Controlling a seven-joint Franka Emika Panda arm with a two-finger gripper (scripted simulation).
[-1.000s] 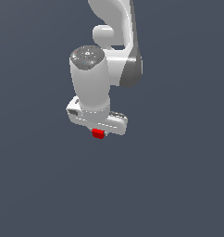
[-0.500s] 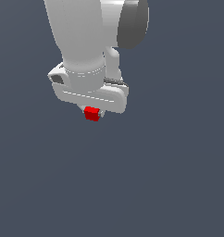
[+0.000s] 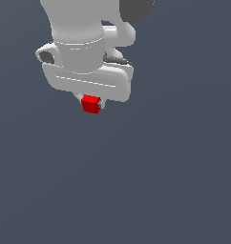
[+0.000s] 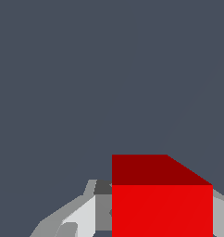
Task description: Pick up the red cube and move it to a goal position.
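Note:
The red cube (image 3: 91, 104) hangs just under the white hand of the arm, held between the fingers of my gripper (image 3: 91, 102), which is shut on it. The hand's wide body hides most of the fingers in the exterior view. In the wrist view the red cube (image 4: 161, 203) fills the near corner of the picture, with a grey finger (image 4: 84, 215) pressed against one side and a sliver of the other finger (image 4: 220, 217) on the opposite side. The cube is lifted above the flat dark grey floor (image 3: 160, 181).
Only the plain dark grey floor (image 4: 86, 83) shows around and below the hand. The arm's white links (image 3: 79, 28) rise out of the exterior view's top.
The hand with the cube has risen and come closer to the exterior camera, growing larger and shifting toward the exterior view's left. The cube stays gripped.

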